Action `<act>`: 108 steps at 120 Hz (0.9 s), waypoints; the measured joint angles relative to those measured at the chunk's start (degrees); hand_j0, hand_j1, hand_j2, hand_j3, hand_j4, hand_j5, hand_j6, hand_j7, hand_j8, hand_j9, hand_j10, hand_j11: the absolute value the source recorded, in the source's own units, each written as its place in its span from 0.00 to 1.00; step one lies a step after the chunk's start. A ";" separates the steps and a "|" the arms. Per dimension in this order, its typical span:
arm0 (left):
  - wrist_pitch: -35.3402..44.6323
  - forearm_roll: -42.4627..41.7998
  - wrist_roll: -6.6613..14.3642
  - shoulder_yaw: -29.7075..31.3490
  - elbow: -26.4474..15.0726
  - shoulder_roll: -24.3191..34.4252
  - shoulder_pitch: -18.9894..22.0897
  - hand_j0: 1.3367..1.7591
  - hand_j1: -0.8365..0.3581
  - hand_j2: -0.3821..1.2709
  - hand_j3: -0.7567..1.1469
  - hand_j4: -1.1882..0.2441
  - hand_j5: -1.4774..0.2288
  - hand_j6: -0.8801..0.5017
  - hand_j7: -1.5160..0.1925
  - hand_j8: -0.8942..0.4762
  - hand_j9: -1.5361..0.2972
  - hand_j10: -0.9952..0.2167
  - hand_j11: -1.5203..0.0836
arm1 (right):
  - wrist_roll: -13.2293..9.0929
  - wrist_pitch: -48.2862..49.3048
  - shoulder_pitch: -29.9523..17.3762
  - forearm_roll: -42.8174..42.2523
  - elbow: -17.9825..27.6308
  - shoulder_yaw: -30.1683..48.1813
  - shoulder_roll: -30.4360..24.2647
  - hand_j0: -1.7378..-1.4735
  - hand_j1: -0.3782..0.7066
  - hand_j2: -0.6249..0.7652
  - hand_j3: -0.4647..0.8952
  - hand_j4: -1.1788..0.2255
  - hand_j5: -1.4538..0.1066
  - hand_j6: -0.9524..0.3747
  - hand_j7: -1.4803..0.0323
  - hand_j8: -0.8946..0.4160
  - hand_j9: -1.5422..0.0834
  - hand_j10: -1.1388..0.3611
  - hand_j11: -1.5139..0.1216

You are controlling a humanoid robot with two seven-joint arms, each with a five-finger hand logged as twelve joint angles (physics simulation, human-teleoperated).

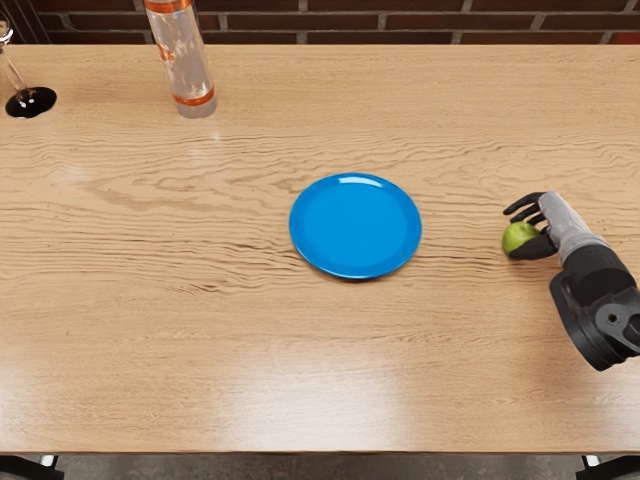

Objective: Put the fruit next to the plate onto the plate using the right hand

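Near the right edge of the table (200,320): right hand (548,226) on green fruit (517,238)
Fingers (522,207) and thumb wrap the green fruit on the tabletop, apart from the blue plate (355,226) at the centre

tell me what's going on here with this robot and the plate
The right robot hand has come in from the right edge and has its fingers around a small green fruit, which sits on the wooden table to the right of the blue plate. The plate has nothing on it, so the fruit has not been moved over yet. A clear bottle with orange bands and a glass stand at the far left, untouched. The left arm is not in view.
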 joint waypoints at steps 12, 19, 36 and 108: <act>-0.02 0.00 -0.02 -0.01 0.01 0.00 0.03 0.76 0.99 0.23 0.40 0.83 0.87 0.64 0.89 0.65 0.84 0.82 0.95 | -0.02 0.09 -0.02 -0.02 -0.25 0.01 0.36 0.31 0.57 0.56 0.34 0.41 0.48 0.31 0.49 0.34 0.49 0.38 0.47; -0.01 0.00 -0.01 -0.01 0.02 0.00 -0.04 0.76 0.99 0.23 0.40 0.83 0.87 0.64 0.89 0.65 0.84 0.82 0.95 | -0.04 0.20 -0.01 -0.07 -0.53 -0.05 0.52 0.32 0.55 0.54 0.34 0.40 0.48 0.31 0.48 0.34 0.50 0.37 0.47; 0.00 0.00 0.00 -0.01 0.02 0.00 0.03 0.76 0.99 0.23 0.40 0.83 0.87 0.64 0.89 0.65 0.84 0.82 0.95 | -0.05 0.37 0.04 0.05 -0.80 -0.02 0.70 0.32 0.53 0.49 0.34 0.40 0.47 0.30 0.48 0.34 0.49 0.37 0.46; 0.00 -0.01 -0.01 0.01 0.03 0.00 0.04 0.76 0.99 0.23 0.40 0.83 0.87 0.64 0.89 0.65 0.84 0.82 0.95 | 0.05 0.86 10.07 0.70 0.14 2.98 12.83 0.30 0.58 0.60 0.34 0.43 0.43 0.30 0.47 0.35 0.48 0.37 0.46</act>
